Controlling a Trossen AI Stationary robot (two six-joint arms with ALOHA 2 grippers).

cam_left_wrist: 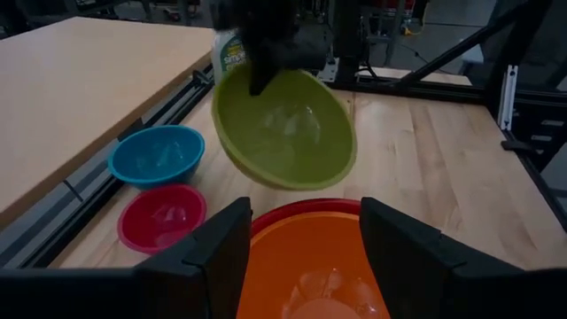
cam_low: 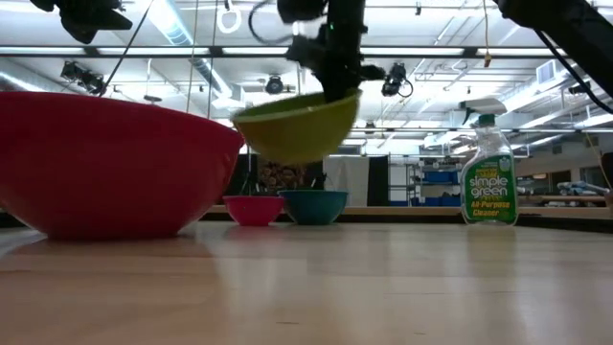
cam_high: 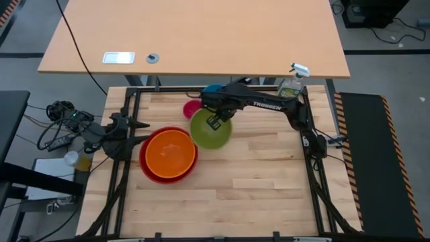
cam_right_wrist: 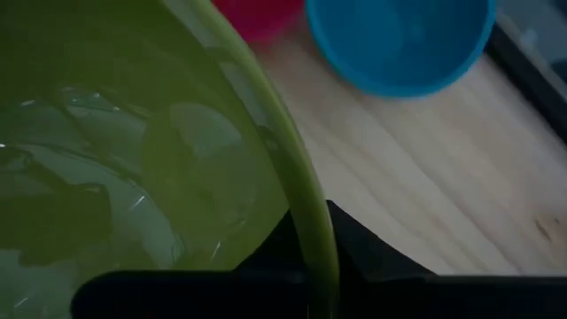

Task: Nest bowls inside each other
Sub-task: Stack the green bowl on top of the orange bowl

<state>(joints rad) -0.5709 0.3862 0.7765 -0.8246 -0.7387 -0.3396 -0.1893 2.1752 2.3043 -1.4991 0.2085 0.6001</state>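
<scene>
My right gripper (cam_high: 216, 121) is shut on the lime green bowl (cam_high: 210, 131), which hangs in the air above the table, just right of the stacked pair. The orange bowl (cam_high: 169, 152) sits nested in the red bowl (cam_high: 149, 173) at centre left. The pink bowl (cam_high: 192, 107) and the blue bowl (cam_high: 212, 88) stand on their bases near the far edge. My left gripper (cam_left_wrist: 306, 239) waits open at the table's left edge, pointing at the orange bowl and touching nothing. My right gripper pinches the green bowl's rim (cam_right_wrist: 310, 230) on its far-right part, one finger inside the bowl and one outside (cam_right_wrist: 372, 257). The fingers come from above, pointing steeply down. The bowl hangs clear of the table, tilted, its held side highest and its opening turned toward the left.
A spray bottle of cleaner (cam_low: 488, 177) stands at the table's far right corner. A black frame rail (cam_high: 127, 101) runs around the wooden table top. The near half of the table (cam_high: 255, 195) holds no objects.
</scene>
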